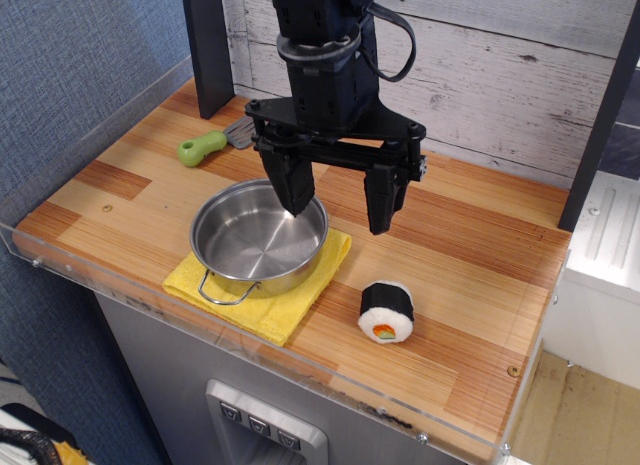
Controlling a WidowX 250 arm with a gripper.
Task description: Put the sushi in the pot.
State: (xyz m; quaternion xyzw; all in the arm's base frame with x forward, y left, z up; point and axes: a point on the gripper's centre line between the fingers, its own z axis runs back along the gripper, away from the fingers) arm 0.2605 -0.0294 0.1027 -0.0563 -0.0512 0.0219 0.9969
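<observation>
Sushi (pixel 386 312) lies on its side on the desk (pixel 470 285), just right of the pot (pixel 259 236), not touching. Pincer (pixel 338 200) spread wide, empty, above the pot's right rim. Sushi looks soft and light; pinch across the black wrap.

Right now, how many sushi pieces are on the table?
1. The sushi lies on the wood right of the pot, outside it. None shows inside the pot.
</observation>
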